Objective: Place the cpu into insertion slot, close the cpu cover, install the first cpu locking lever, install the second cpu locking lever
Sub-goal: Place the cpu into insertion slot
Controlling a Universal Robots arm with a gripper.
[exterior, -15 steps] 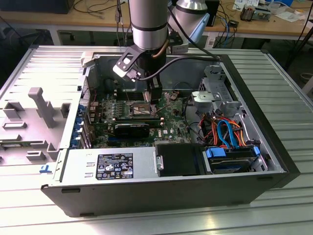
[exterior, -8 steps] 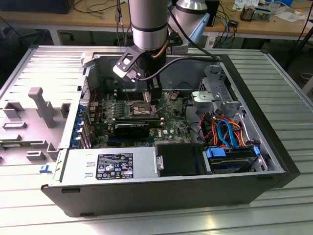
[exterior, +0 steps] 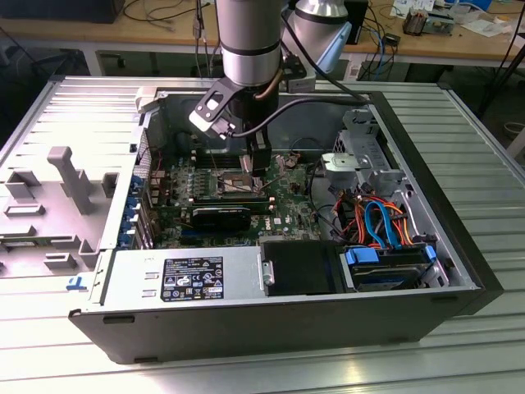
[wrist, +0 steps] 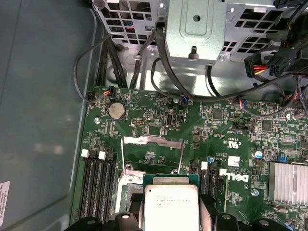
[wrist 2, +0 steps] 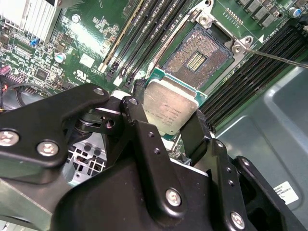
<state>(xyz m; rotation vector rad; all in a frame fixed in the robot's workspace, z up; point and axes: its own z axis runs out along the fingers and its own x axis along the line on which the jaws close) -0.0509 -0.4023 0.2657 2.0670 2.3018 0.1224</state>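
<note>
gripper (wrist 2: 167, 122): jaws closed on the chip's two side edges.
chip (wrist 2: 171, 107): lower edge hidden behind the gripper; it overlaps the socket (wrist 2: 195, 60) rim, and I can't tell whether they touch.
cover (wrist: 153, 140): raised.

Electronics lab: cable-strewn workbenches (exterior: 74, 33)

Open computer case (exterior: 287, 328) on ribbed surface (exterior: 484, 139). Inside: power supply (exterior: 184, 277), blue and orange cables (exterior: 381, 215). Motherboard (wrist: 144, 103) carries coin-cell battery (wrist: 116, 110), finned heatsink (wrist: 288, 183).

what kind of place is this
Probably a robotics or electronics lab: an opened computer case lies on a ribbed metal table, cable-strewn workbenches stand behind, and the gripper holds the cpu.
</note>
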